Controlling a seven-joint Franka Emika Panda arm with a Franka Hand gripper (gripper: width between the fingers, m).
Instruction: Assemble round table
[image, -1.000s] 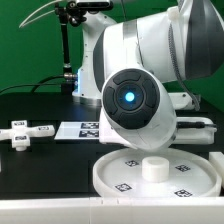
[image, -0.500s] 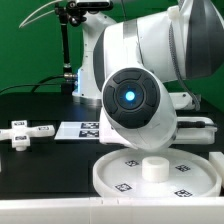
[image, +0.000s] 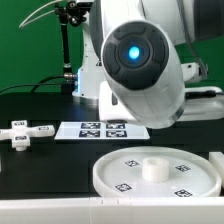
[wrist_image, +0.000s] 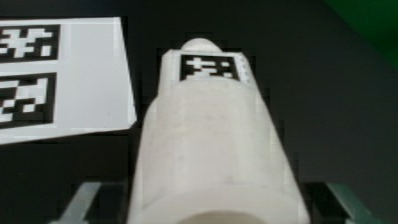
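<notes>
The large rimmed round disc (image: 108, 172) lies at the front of the black table, with a short raised hub (image: 153, 169) at its centre. In the wrist view the white cylindrical leg (wrist_image: 210, 120) lies lengthwise between my fingers, a square tag near its rounded far end. My gripper (wrist_image: 214, 208) is shut on the leg's near end, with one finger (wrist_image: 79, 200) showing on each side. In the exterior view the arm's bulky wrist housing (image: 138, 60) hides the gripper and the leg. The cross-shaped foot is at the exterior view's left.
The marker board (image: 100, 129) lies flat behind the disc; it also shows beside the leg in the wrist view (wrist_image: 54, 80). The small white cross-shaped foot (image: 22, 131) sits at the exterior view's left. A black stand (image: 68, 50) rises at the back.
The arm has risen. The disc and the marker board, partly covered before, now show more fully.
</notes>
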